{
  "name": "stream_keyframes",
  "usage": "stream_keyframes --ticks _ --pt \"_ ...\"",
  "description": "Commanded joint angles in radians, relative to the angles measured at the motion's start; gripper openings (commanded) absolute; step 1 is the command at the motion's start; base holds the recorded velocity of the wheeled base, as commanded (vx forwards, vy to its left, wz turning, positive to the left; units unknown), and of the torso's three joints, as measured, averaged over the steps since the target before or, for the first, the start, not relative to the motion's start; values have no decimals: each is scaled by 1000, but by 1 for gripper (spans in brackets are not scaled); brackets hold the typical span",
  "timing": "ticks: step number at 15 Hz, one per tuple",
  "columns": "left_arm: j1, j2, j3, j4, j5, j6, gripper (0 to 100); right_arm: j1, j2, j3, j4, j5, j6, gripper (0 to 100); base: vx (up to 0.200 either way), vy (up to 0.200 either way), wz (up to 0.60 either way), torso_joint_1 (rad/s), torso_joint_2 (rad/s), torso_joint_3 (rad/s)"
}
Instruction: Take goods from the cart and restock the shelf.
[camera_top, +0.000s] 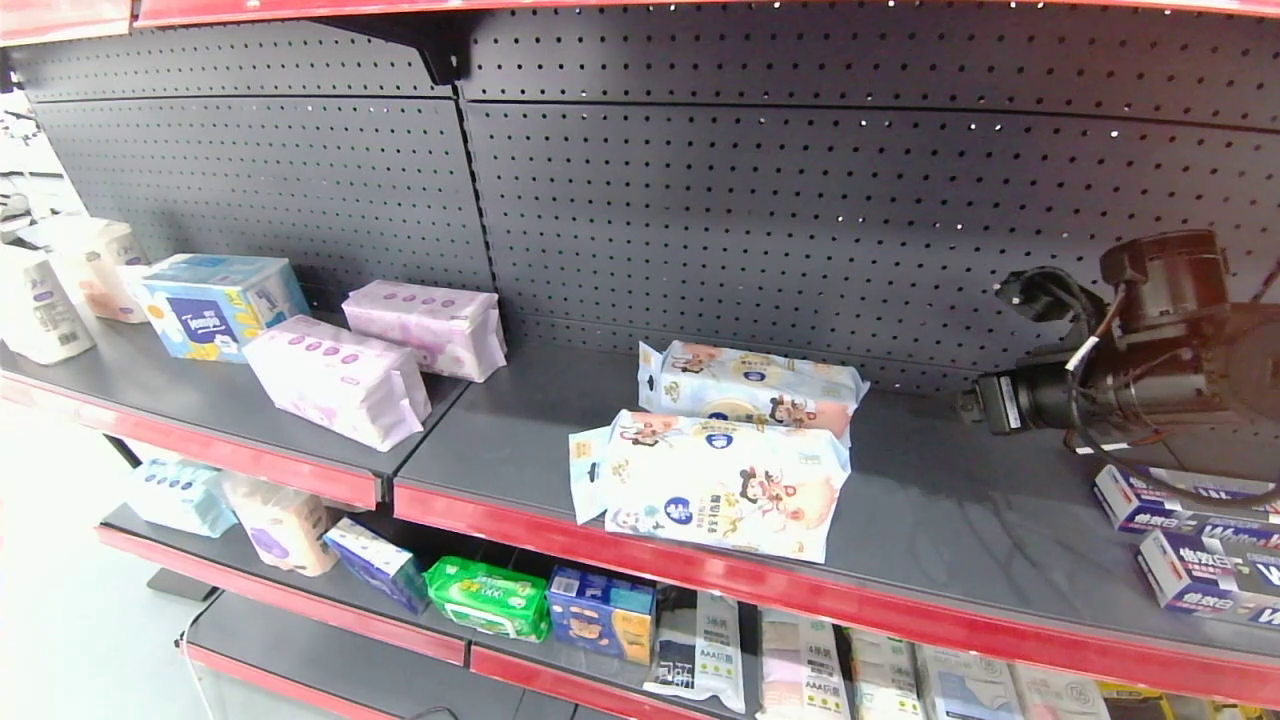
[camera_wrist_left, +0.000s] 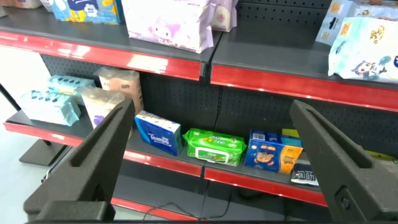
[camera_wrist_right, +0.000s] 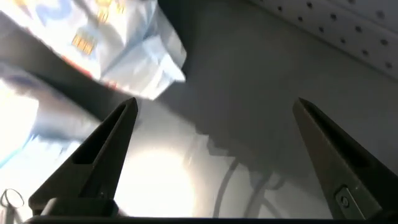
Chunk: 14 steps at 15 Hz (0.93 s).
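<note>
Left gripper (camera_wrist_left: 211, 106): jaws released, spread wide, nothing between them.
Ahead of the left jaws: the lower tier of the shelf (camera_wrist_left: 267, 81). A green wipes pack (camera_wrist_left: 214, 146) sits in line with the gap, well beyond the fingertips.
Flanking that pack: a blue tissue pack (camera_wrist_left: 158, 134) touches it on one side. A blue-and-orange carton (camera_wrist_left: 270, 149) stands just beside it on the other.
Above the left jaws: the red-edged upper board, with the front cartoon-print pack (camera_wrist_left: 367, 43) lying at its lip.
Right gripper (camera_wrist_right: 216, 106): jaws released, wide apart, grasping nothing.
Between the right jaws: bare dark shelf board (camera_wrist_right: 280, 81), the fingers apart from it.
Beyond one right fingertip: a cartoon-print pack (camera_wrist_right: 124, 43), outside the gap and not touching the fingers. I cannot tell which of the two it is.
Right arm (camera_top: 1160, 340): over the upper board, with the cartoon packs to one side and toothpaste boxes (camera_top: 1200, 540) just beside it on the other.
Task goods: front cartoon-print pack (camera_top: 725, 485) lies flat at the board's front edge. The rear cartoon-print pack (camera_top: 750, 385) lies behind it, touching.
Other stock, well apart from both jaws: two pink packs (camera_top: 340, 380) and a blue tissue bundle (camera_top: 222, 300).
</note>
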Motion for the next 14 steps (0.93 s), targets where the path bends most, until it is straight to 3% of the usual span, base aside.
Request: stream_keyframes --ticks 1,8,14 --pt "-2 0 0 0 0 0 100 -9 -129 92 0 47 0 100 0 0 0 0 0 0" --pt "0 0 0 0 0 0 100 26 -295 241 -2 249 2 100 0 0 0 0 0 0" --pt "0 0 0 0 0 0 100 102 -361 335 -12 256 8 100 0 0 0 0 0 0"
